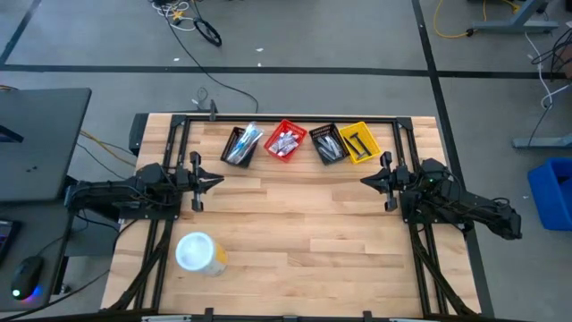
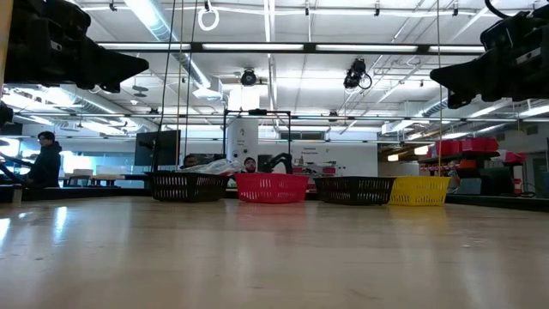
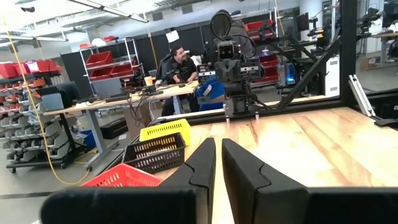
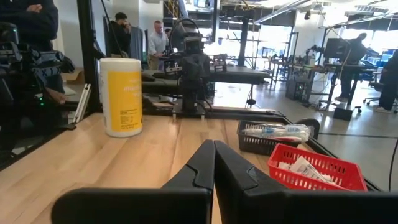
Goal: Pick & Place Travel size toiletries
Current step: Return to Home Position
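The travel size toiletries lie in four small baskets standing in a row along the table's far edge. White and blue wrapped items fill the left black basket (image 1: 241, 145) (image 4: 273, 132). Small whitish tubes are in the red basket (image 1: 286, 140) (image 4: 308, 167). More items lie in the second black basket (image 1: 328, 144), and dark sticks in the yellow basket (image 1: 359, 141). My left gripper (image 1: 219, 180) (image 3: 218, 142) hovers level at the table's left side, its fingers a narrow gap apart around nothing. My right gripper (image 1: 365, 182) (image 4: 213, 143) hovers level at the right side, shut and empty.
A large yellowish tub with a white lid (image 1: 200, 253) (image 4: 121, 96) stands upright near the table's near left corner. A dark metal frame (image 1: 295, 119) borders the far edge and both sides. Bare wood (image 1: 295, 224) lies between the arms. People are in the room beyond.
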You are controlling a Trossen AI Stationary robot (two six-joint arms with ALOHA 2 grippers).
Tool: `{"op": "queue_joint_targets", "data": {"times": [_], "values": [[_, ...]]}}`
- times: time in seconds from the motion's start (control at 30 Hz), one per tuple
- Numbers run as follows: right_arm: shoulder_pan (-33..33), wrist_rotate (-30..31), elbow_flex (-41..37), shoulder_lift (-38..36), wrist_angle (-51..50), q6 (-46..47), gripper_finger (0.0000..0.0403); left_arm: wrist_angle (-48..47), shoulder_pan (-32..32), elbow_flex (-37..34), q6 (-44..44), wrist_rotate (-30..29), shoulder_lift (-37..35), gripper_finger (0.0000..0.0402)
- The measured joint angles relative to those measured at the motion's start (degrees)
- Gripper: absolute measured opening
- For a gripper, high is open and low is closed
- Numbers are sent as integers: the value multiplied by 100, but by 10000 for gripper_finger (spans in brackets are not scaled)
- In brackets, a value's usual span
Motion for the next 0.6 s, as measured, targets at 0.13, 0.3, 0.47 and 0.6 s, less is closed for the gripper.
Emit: {"op": "queue_joint_targets", "data": {"times": [0.13, 0.3, 0.47, 0.6], "values": [[0, 0, 0, 0, -2, 0, 9, 0, -2, 1, -13, 0, 0, 37], [0, 0, 0, 0, -2, 0, 9, -2, 0, 1, -5, 0, 0, 33], [0, 0, 0, 0, -2, 0, 9, 0, 0, 1, 16, 0, 0, 32], [0, 0, 0, 0, -2, 0, 9, 0, -1, 1, -10, 0, 0, 32]]}}
